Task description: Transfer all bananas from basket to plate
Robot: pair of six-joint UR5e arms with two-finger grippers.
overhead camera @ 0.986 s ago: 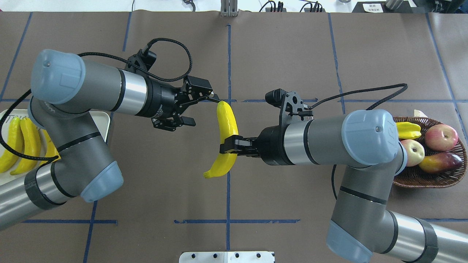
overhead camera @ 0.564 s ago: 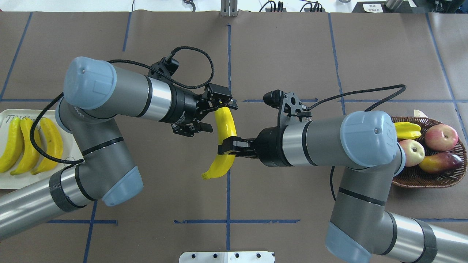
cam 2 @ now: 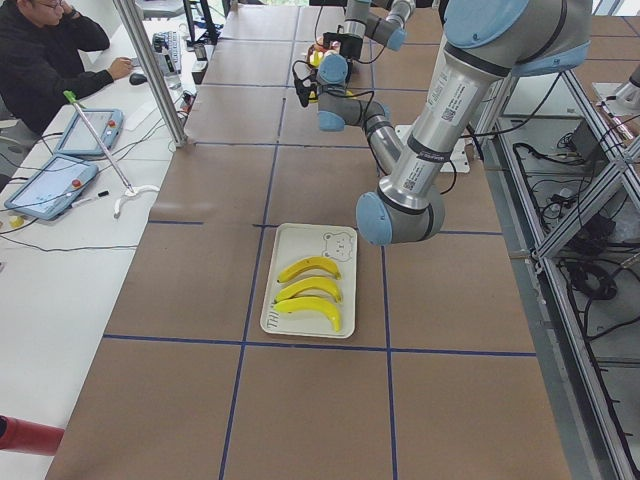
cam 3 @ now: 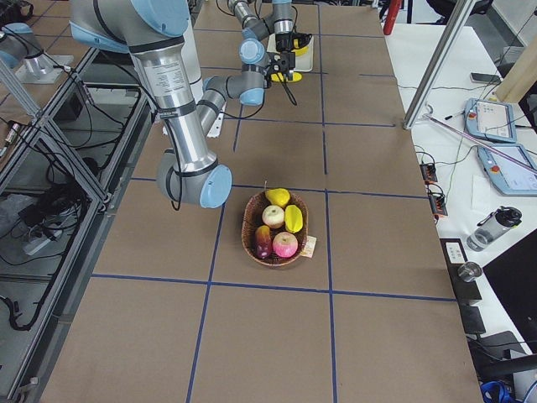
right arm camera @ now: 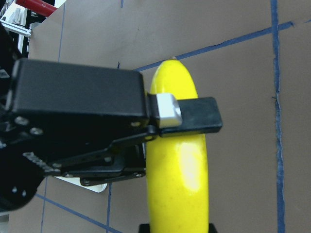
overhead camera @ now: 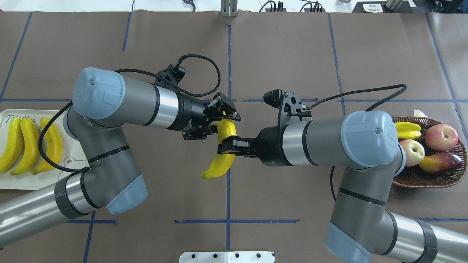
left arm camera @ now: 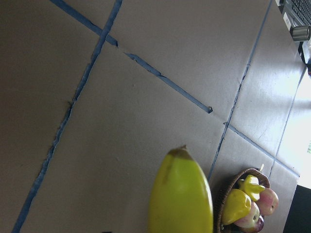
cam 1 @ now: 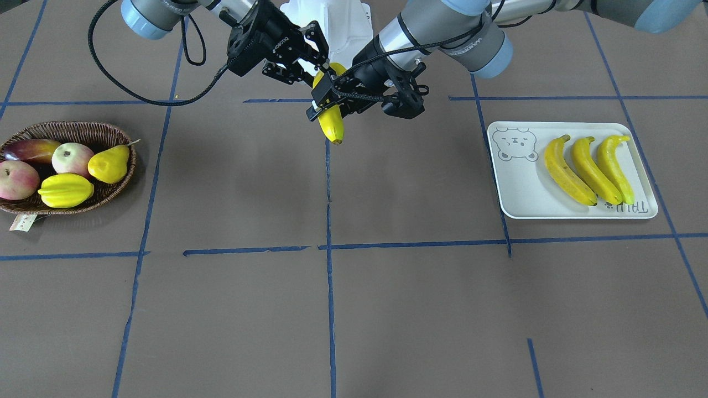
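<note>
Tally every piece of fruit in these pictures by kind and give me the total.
Bananas: 4 (3 on the plate, 1 in the right gripper)
Apples: 2
Mango: 1
Pear: 1
Starfruit: 1
Total: 9

The left hand (overhead camera: pixel 223 124) hides the top of the held banana (overhead camera: pixel 221 165).
</note>
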